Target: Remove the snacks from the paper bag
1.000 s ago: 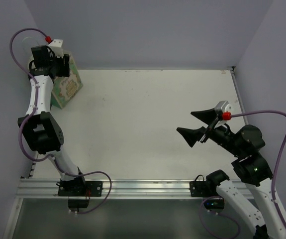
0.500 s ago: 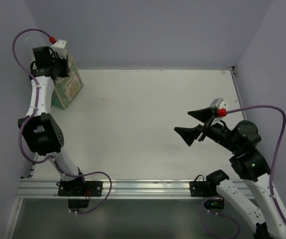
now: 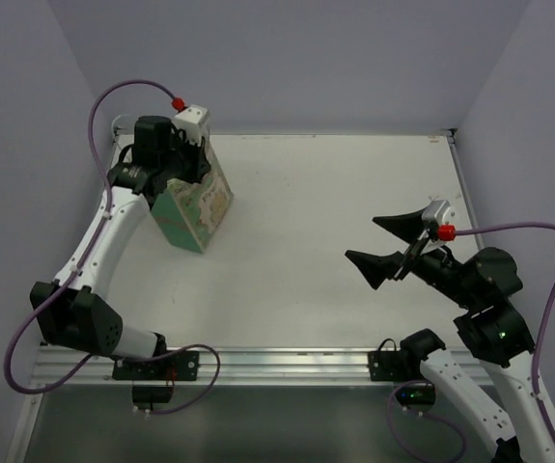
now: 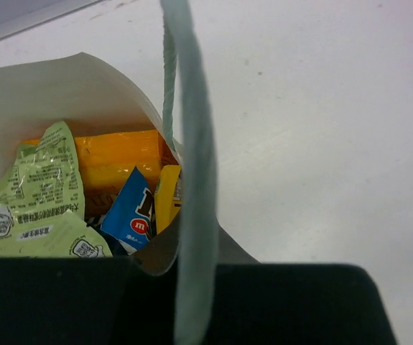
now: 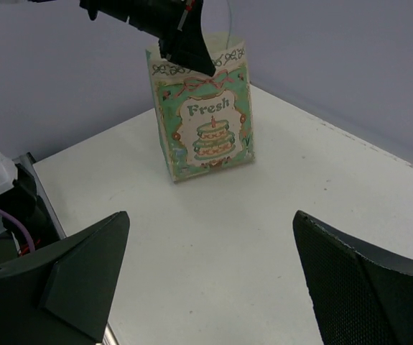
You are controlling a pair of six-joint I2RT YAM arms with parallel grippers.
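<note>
The mint-green paper bag [image 3: 198, 208] with its cream "Fresh" cake panel [image 5: 205, 115] stands upright at the table's left middle. My left gripper [image 3: 175, 160] is above it, shut on the bag's top edge, which runs between the jaws [image 4: 192, 287]. Down inside, the left wrist view shows the snacks: pale green sachets [image 4: 44, 180], an orange pouch [image 4: 116, 154], a blue candy pack [image 4: 131, 212] and a yellow pack [image 4: 166, 198]. My right gripper [image 3: 360, 238] hovers open and empty at the right, well apart from the bag [image 5: 210, 215].
The white table [image 3: 316, 193] has a raised rim at the back and right, and a metal rail [image 3: 258, 365] along the near edge with both arm bases. Lilac walls close in on the left, back and right.
My left gripper closed on the bag's top edge and carried the bag from the back-left corner rightwards and nearer. The right arm has barely shifted.
</note>
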